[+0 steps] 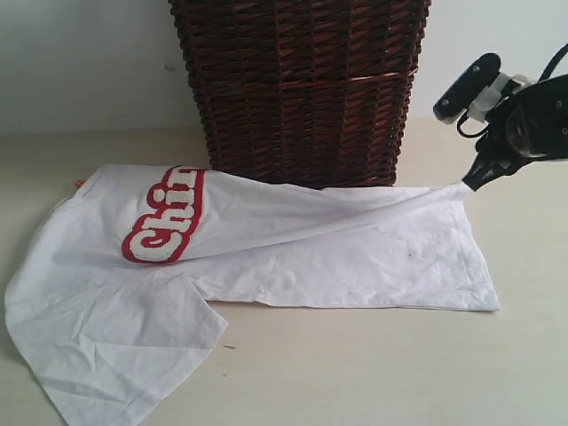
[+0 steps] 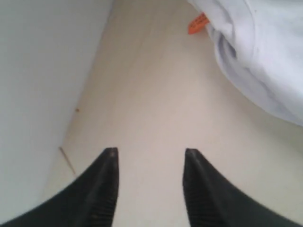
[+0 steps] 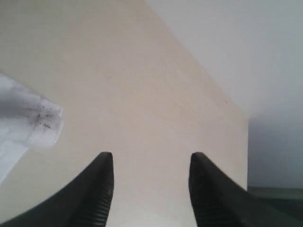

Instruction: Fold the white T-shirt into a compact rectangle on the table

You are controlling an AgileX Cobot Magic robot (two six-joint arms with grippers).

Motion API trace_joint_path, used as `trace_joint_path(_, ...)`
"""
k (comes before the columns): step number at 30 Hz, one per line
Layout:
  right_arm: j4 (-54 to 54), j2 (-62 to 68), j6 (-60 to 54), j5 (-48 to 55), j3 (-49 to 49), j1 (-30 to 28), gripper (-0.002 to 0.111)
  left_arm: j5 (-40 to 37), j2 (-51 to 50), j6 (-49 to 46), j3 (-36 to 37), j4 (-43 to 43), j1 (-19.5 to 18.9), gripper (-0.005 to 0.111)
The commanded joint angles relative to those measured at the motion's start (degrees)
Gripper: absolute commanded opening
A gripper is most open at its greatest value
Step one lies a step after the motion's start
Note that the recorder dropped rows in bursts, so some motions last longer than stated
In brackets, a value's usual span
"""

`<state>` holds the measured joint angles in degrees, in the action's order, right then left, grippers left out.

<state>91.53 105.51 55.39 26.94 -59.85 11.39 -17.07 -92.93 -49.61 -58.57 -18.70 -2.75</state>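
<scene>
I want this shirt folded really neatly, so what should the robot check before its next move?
1. Left claw open and empty: ok.
2. Right claw open and empty: ok.
3. White T-shirt already a compact rectangle: not ok, a sleeve spreads out.
4. Shirt clear of the basket: not ok, its edge lies against it.
5. Whole shirt on the table: cannot tell, one part runs out of view.

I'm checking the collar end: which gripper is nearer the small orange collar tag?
Left. The left gripper has the small orange collar tag ahead across the beige table; the right gripper is at the opposite hem corner of the white cotton T-shirt.
</scene>
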Motion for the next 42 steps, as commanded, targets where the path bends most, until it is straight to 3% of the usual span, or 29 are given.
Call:
trace_joint_path(1, -18.00, -4.51, -11.75, -1.90, -0.40, -0.04, 0.036, -12.74, 2.05, -2.05, 0.02, 11.29, 0.10, 0.016)
trace_joint_path(3, -31.17, -6.70, -23.01, -3.88, -0.40, -0.04, 0.024, -20.67, 2.67, -7.17, 0.02, 19.30, 0.65, 0.000)
trace_joint_path(6, -52.11, -9.86, -42.55, -3.00, -0.40, -0.04, 0.015, -38.34, 3.04, -24.86, 0.02, 37.28, 1.76, 0.001)
trace_joint_path(8, -65.40, -12.11, -53.99, -1.11, -0.40, -0.04, 0.016, -49.07, 3.04, -34.49, 0.18, 47.23, 2.87, 0.006)
trace_joint_path(10, -75.46, -14.26, -61.72, 1.27, -0.40, -0.04, 0.019, -51.43, 3.18, -33.31, 1.87, 53.50, 5.84, 0.021)
trace_joint_path(13, -84.03, -17.11, -68.32, 5.50, -0.40, -0.04, 0.024, -48.79, 3.32, -27.73, 7.14, 51.89, 14.10, 0.046)
trace_joint_path(15, -86.20, -18.73, -69.73, 7.04, -0.40, -0.04, 0.025, -42.55, 3.32, -24.19, 11.32, 48.40, 20.06, 0.058)
trace_joint_path(18, -88.71, -20.88, -70.76, 9.21, -0.40, -0.04, 0.025, -27.64, 3.32, -16.88, 16.71, 40.99, 27.99, 0.063)
trace_joint_path(20, -89.15, -22.03, -70.76, 10.57, -0.40, -0.04, 0.025, -18.46, 3.32, -10.35, 18.67, 37.17, 31.20, 0.063)
trace_joint_path(22, -89.74, -22.83, -70.89, 10.99, -0.40, -0.04, 0.025, -13.25, 2.84, -6.60, 19.33, 38.21, 32.14, 0.063)
trace_joint_path(29, -90.15, -23.30, -71.84, 9.26, -0.40, -0.04, 0.025, -15.81, -2.34, -6.49, 19.33, 41.83, 32.66, 0.063)
trace_joint_path(32, -90.15, -23.30, -71.84, 8.84, -0.40, -0.04, 0.025, -13.41, -4.70, -6.12, 19.36, 41.27, 32.66, 0.063)
trace_joint_path(36, -90.15, -23.30, -71.84, 8.84, -0.40, -0.04, 0.025, -5.14, -7.01, 3.02, 19.36, 31.89, 32.66, 0.062)
trace_joint_path(39, -90.15, -23.30, -71.84, 8.75, -0.40, -0.04, 0.025, -7.01, -8.42, 6.89, 19.36, 21.96, 32.55, 0.048)
trace_joint_path(42, -90.15, -23.30, -71.84, 8.23, -0.40, -0.04, 0.025, -11.93, -9.46, 7.42, 19.36, 15.44, 32.55, 0.023)
